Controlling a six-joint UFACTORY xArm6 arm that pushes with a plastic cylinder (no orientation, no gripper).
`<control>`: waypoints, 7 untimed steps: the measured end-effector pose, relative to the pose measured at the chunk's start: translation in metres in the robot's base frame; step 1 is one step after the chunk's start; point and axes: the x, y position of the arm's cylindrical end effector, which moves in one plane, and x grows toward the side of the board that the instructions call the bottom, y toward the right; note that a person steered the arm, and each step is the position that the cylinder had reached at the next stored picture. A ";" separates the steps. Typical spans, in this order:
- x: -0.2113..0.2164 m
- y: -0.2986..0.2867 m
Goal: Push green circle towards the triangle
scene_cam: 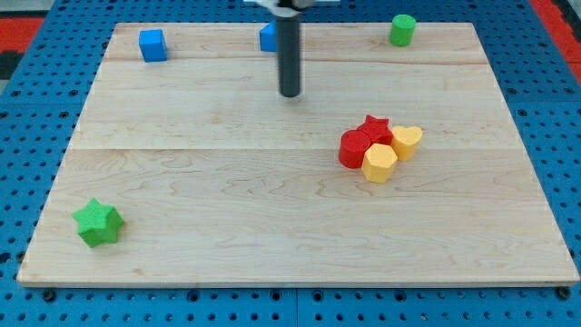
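Observation:
The green circle (402, 30) is a short green cylinder standing near the board's top edge, right of centre. A blue block (268, 37), partly hidden behind the rod, sits at the top centre; its shape cannot be made out, so I cannot tell if it is the triangle. My tip (289, 94) rests on the board below that blue block, well to the left of and below the green circle, touching no block.
A blue cube (152, 44) sits at the top left. A green star (98, 222) lies at the bottom left. A cluster right of centre holds a red star (374, 128), a red cylinder (355, 149), a yellow hexagon (379, 163) and a yellow heart (407, 141).

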 end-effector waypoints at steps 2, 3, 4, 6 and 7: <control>-0.037 0.134; -0.074 0.196; -0.121 0.200; -0.147 0.167; -0.147 0.119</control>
